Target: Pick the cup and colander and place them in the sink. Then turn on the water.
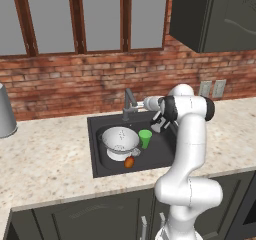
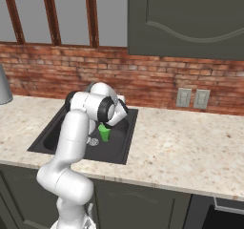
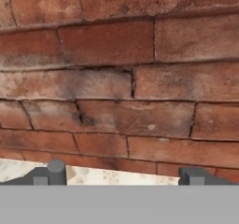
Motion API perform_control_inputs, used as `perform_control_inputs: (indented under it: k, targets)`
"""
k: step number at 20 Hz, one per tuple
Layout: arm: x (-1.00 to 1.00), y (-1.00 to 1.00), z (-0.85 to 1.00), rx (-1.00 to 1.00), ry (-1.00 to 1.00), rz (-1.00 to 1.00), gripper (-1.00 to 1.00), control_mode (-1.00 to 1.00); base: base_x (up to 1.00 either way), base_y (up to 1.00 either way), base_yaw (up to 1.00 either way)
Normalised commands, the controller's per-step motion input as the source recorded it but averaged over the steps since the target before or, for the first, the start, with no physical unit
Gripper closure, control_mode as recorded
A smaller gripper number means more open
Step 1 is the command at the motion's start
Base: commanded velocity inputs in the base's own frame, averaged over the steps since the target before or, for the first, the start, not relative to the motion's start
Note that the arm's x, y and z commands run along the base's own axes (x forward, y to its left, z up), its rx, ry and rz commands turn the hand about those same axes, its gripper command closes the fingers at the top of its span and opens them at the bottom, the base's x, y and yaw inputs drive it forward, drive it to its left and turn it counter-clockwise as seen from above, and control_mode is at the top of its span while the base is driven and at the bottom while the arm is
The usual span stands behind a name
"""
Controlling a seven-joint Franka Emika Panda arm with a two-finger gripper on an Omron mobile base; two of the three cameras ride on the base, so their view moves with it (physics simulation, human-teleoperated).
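Arm bent over the sink (image 1: 100, 154), gripper (image 3: 122, 175) wide open, empty, facing the brick wall (image 3: 121, 78). Colander (image 1: 120, 140) and cup (image 1: 145, 138) sit in the basin, speckled counter (image 1: 45, 159) around.

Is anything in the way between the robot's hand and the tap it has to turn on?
Nothing visible blocks it. The cup and the colander already sit in the sink, below the faucet. The open hand faces the brick wall, and the left base view shows the arm's end just right of the faucet.
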Motion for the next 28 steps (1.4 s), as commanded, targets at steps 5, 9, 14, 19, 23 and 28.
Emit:
perform_control_inputs:
  k: [5, 9, 14, 19, 23, 28]
  targets:
    - [0.00, -0.73, 0.00, 0.00, 0.00, 0.00, -1.00, -1.00, 0.00, 0.00, 0.00]
    - [0.00, -0.73, 0.00, 0.00, 0.00, 0.00, -1.00, -1.00, 0.00, 0.00, 0.00]
    - [0.00, -0.72, 0.00, 0.00, 0.00, 0.00, -1.00, -1.00, 0.00, 0.00, 0.00]
    - [0.00, -0.71, 0.00, 0.01, 0.00, 0.01, -1.00, -1.00, 0.00, 0.00, 0.00]
    - [0.00, -0.69, 0.00, 0.00, 0.00, 0.03, -1.00, -1.00, 0.00, 0.00, 0.00]
    - [0.00, -0.68, 0.00, 0.01, 0.00, 0.03, -1.00, -1.00, 0.00, 0.00, 0.00]
